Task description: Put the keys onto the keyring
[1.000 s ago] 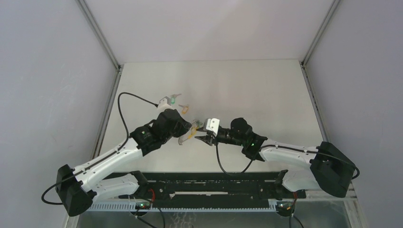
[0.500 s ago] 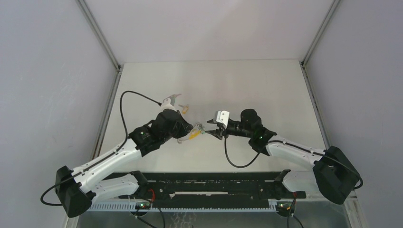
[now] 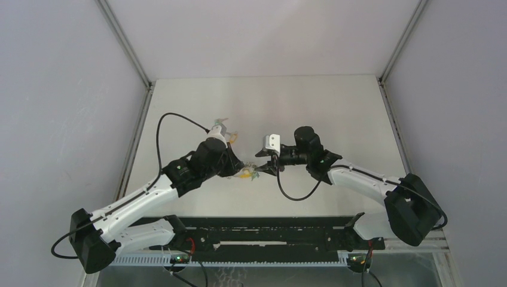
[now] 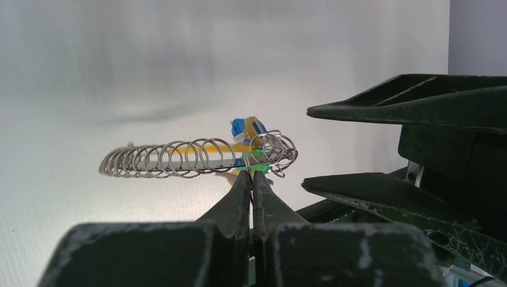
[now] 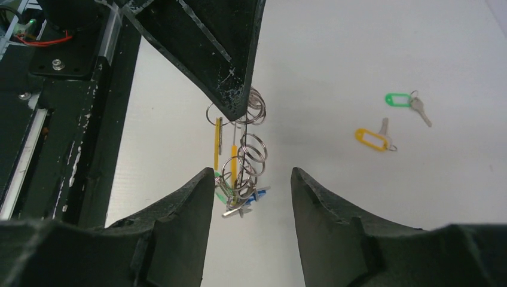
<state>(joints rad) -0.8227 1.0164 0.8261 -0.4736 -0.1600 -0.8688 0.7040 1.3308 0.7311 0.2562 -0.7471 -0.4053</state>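
The keyring (image 4: 197,156) is a chain of silvery linked rings with yellow, blue and green tags at one end. My left gripper (image 4: 252,174) is shut on one of its rings and holds it above the table. In the right wrist view the keyring (image 5: 245,155) hangs between the fingers of my open right gripper (image 5: 251,173), touching neither. A green-tagged key (image 5: 399,100) and a yellow-tagged key (image 5: 370,139) lie loose on the table. In the top view both grippers meet at the keyring (image 3: 248,174). No third loose key is in view.
The two loose keys lie just behind the left wrist in the top view (image 3: 224,128). The black rail (image 3: 251,236) runs along the table's near edge. The right gripper's fingers (image 4: 388,101) fill the right side of the left wrist view.
The right gripper swung out to the right, then came back left, and its open fingers now flank the keyring's hanging end. The left gripper shifted slightly toward the table's near edge with the keyring.
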